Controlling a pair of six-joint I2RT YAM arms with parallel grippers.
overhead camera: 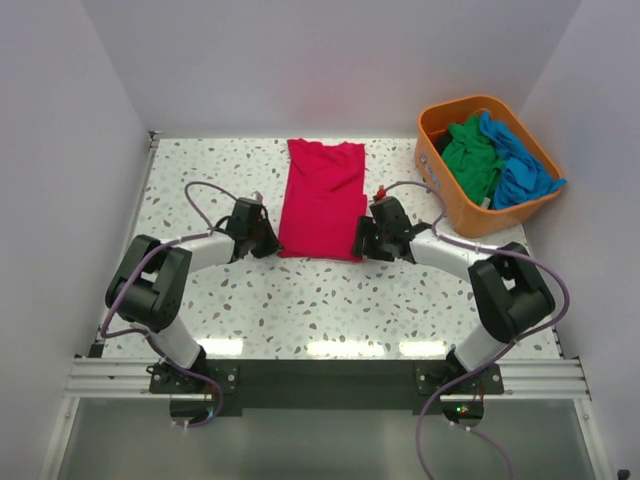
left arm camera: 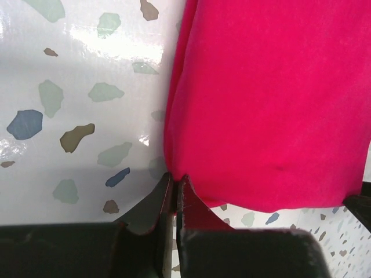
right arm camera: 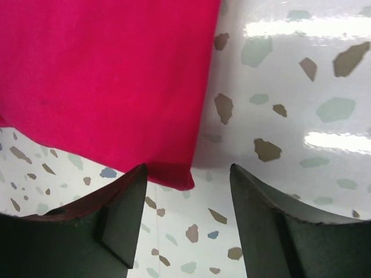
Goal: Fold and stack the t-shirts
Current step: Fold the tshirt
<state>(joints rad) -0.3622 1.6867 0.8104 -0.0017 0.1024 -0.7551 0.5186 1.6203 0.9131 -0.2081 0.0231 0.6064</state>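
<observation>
You're at the fold on the red t-shirt (overhead camera: 322,200), which lies as a long strip mid-table with its near hem at both claws. The green t-shirt (overhead camera: 468,155) and blue t-shirt (overhead camera: 520,170) sit bundled in the orange basket (overhead camera: 455,207) at the far right.

Your left claw (left arm camera: 175,179) is pinched shut on the near-left corner. Your right claw (right arm camera: 188,169) stands open astride the near-right corner, with no cloth gripped.

Next, I'd say close the right on that corner, then pull the hem slightly toward you to straighten it, and let go. An uneven pull would skew the fold.

The table (overhead camera: 330,300) is glossy speckled terrazzo with bright glare patches, so the cloth may slide. Plain white walls box you in on three sides.
</observation>
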